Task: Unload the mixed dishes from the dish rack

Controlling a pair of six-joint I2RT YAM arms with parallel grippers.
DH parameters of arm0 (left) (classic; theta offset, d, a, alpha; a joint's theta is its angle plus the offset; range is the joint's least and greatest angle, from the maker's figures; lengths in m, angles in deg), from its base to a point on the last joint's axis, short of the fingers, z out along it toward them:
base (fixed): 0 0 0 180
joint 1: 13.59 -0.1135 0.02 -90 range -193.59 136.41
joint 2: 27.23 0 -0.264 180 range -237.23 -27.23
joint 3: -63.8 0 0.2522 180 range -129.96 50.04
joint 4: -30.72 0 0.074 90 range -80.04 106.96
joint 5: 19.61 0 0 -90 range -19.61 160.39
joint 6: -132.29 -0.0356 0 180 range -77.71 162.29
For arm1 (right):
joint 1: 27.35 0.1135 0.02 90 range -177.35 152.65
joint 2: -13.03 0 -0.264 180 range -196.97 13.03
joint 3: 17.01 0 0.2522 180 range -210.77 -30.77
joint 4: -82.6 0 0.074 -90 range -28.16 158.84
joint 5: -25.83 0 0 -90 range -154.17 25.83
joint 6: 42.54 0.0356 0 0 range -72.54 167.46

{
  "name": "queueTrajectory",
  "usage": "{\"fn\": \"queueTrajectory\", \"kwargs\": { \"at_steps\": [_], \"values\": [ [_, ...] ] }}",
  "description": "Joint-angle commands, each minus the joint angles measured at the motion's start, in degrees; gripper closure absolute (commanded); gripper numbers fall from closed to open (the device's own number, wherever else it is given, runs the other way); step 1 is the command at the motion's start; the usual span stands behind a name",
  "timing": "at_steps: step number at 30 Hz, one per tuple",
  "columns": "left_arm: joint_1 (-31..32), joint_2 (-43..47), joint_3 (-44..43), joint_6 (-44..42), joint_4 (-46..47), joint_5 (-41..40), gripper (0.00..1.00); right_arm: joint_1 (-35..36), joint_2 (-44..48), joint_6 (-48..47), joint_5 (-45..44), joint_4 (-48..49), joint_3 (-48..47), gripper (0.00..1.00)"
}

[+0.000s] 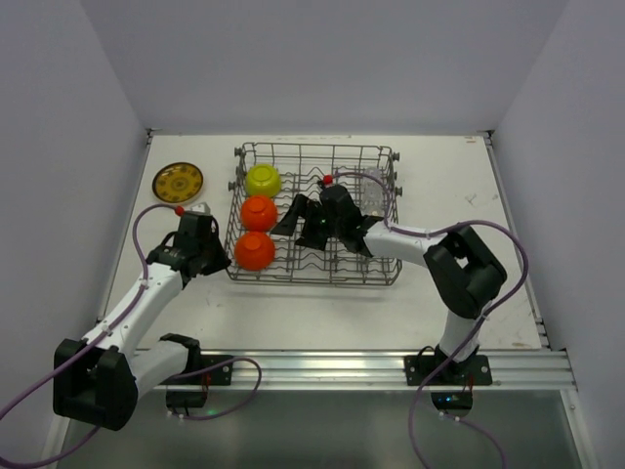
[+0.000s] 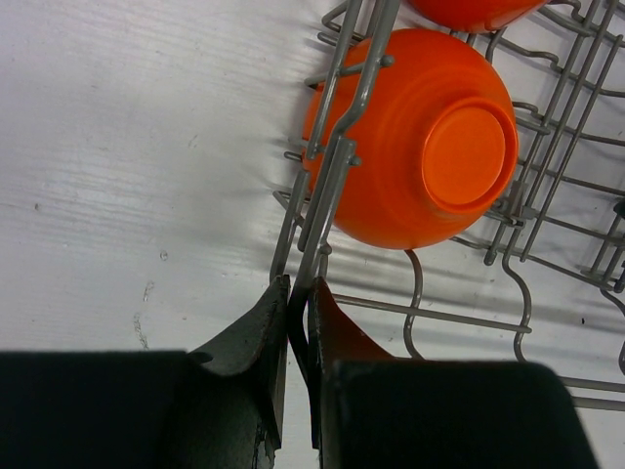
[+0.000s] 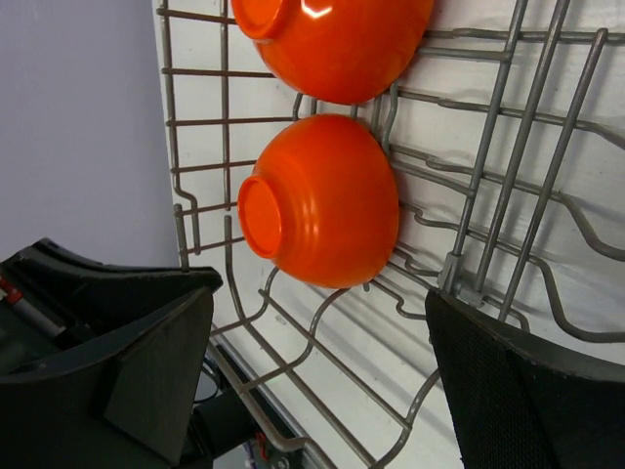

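The grey wire dish rack [image 1: 314, 280] holds a yellow-green bowl [image 1: 263, 180], two orange bowls [image 1: 258, 212] [image 1: 254, 250] along its left side, and a clear glass [image 1: 373, 191] at the right. One patterned plate [image 1: 178, 181] lies on the table left of the rack. My left gripper [image 1: 217, 252] is at the rack's left wall, shut on a wire of the rack [image 2: 337, 127] beside an upturned orange bowl [image 2: 420, 147]. My right gripper [image 1: 301, 227] is inside the rack, open wide and empty [image 3: 342, 391], with an orange bowl [image 3: 322, 200] just ahead of it.
The white table [image 1: 449, 176] is walled at the back and both sides. Upright tines and wires [image 3: 488, 176] surround the right gripper. The second orange bowl [image 3: 332, 39] sits beyond the first. An aluminium rail [image 1: 391, 363] runs along the near edge.
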Motion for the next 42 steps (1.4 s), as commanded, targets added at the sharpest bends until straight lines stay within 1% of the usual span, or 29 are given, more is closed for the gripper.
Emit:
{"fn": "queueTrajectory", "kwargs": {
  "at_steps": [1, 8, 9, 13, 20, 27, 35, 42],
  "values": [
    [0.5, 0.9, 0.3, 0.7, 0.3, 1.3, 1.0, 1.0, -1.6, 4.2, -2.5, 4.5, -2.3, 0.09],
    [0.5, 0.5, 1.5, 1.3, 1.3, 2.0, 1.0, 1.2, -5.7, 7.2, -1.1, 5.9, -3.6, 0.11],
    [0.5, 0.5, 2.0, 1.3, 1.7, 3.5, 1.0, 1.3, -6.3, 7.4, -1.2, 5.8, -3.7, 0.11],
    [0.5, 0.8, 2.6, 1.3, 2.0, 3.7, 1.0, 1.6, -7.8, 8.5, -1.8, 5.9, -4.5, 0.12],
    [0.5, 1.1, 3.1, 1.2, 2.6, 4.7, 1.0, 2.6, -11.1, 9.0, 0.0, 6.5, -6.5, 0.12],
    [0.6, 1.3, 3.7, 1.0, 3.1, 5.5, 1.0, 3.7, -12.7, 9.0, -1.7, 4.0, -8.3, 0.12],
    [0.7, 1.9, 3.9, 0.9, 3.4, 6.2, 1.0, 4.2, -14.9, 10.5, -0.9, 4.5, -9.4, 0.12],
    [0.9, 2.1, 4.2, 0.9, 3.6, 6.2, 1.0, 4.8, -14.8, 10.5, -3.6, 2.9, -9.6, 0.12]
  ]
}}
